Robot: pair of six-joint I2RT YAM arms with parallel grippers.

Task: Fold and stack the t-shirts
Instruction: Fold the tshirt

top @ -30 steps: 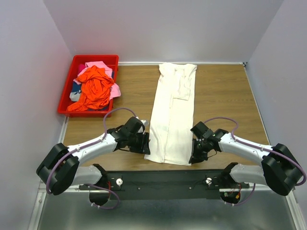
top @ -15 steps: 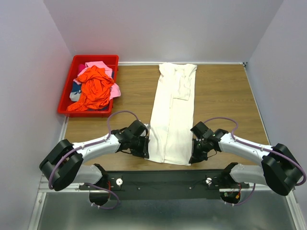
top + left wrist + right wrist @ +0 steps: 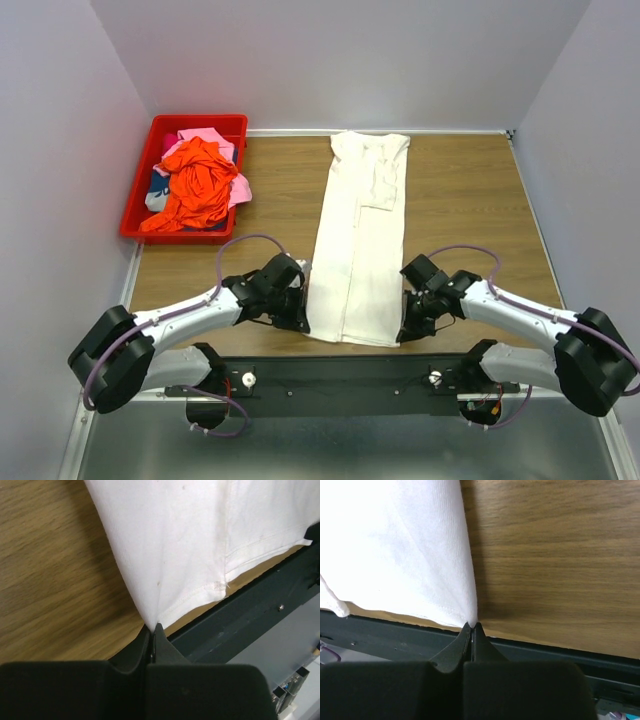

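Observation:
A white t-shirt lies folded into a long strip down the middle of the wooden table, collar end far, hem near. My left gripper is shut on its near left corner, the cloth pinched between the fingertips. At the near right corner my right gripper is shut on the cloth the same way. Orange-red, pink and dark patterned t-shirts are heaped in the red bin.
The red plastic bin sits at the far left corner of the table. A black rail runs along the near table edge below the hem. Grey walls close in the left, right and far sides.
Both grippers have closed on the hem corners of the white t-shirt; the left one went from about half open to shut. The left arm shifted slightly toward the near edge.

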